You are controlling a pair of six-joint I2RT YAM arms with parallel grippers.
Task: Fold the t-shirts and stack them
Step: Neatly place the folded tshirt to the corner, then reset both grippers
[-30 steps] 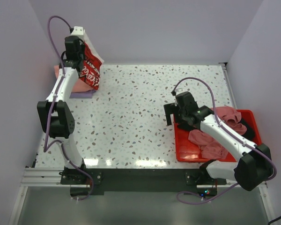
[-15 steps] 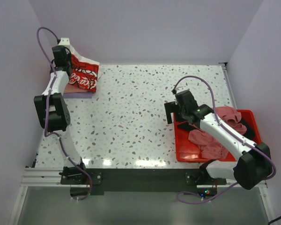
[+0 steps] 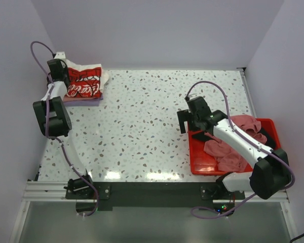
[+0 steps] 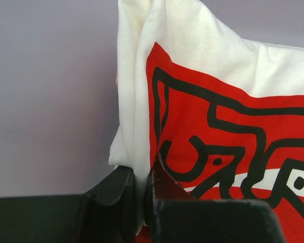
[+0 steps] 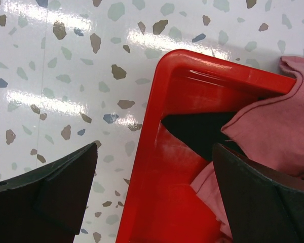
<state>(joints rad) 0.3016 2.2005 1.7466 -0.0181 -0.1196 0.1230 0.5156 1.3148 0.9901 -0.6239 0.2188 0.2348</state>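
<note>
My left gripper (image 3: 57,70) is at the far left corner, shut on an edge of the cream-white t-shirt (image 3: 84,83) with a red and black print. The shirt lies spread over a lavender shirt (image 3: 89,100). In the left wrist view the gripper (image 4: 142,188) pinches the white hem of the shirt (image 4: 192,61). My right gripper (image 3: 185,124) is open and empty above the left rim of the red tray (image 3: 198,163). The tray holds pink shirts (image 3: 225,154), a dusty rose one (image 3: 246,124) and a black one (image 3: 264,136). The right wrist view shows the tray rim (image 5: 157,126), pink cloth (image 5: 273,131) and black cloth (image 5: 192,129).
The lilac side wall (image 3: 20,76) stands close behind my left gripper. The back wall (image 3: 157,35) runs along the table's far edge. The speckled table top (image 3: 142,121) lies between the two arms. The tray sits near the right wall.
My left arm swung left and down, and the printed shirt went from hanging upright to lying flatter on the lavender shirt. The right arm barely moved.
</note>
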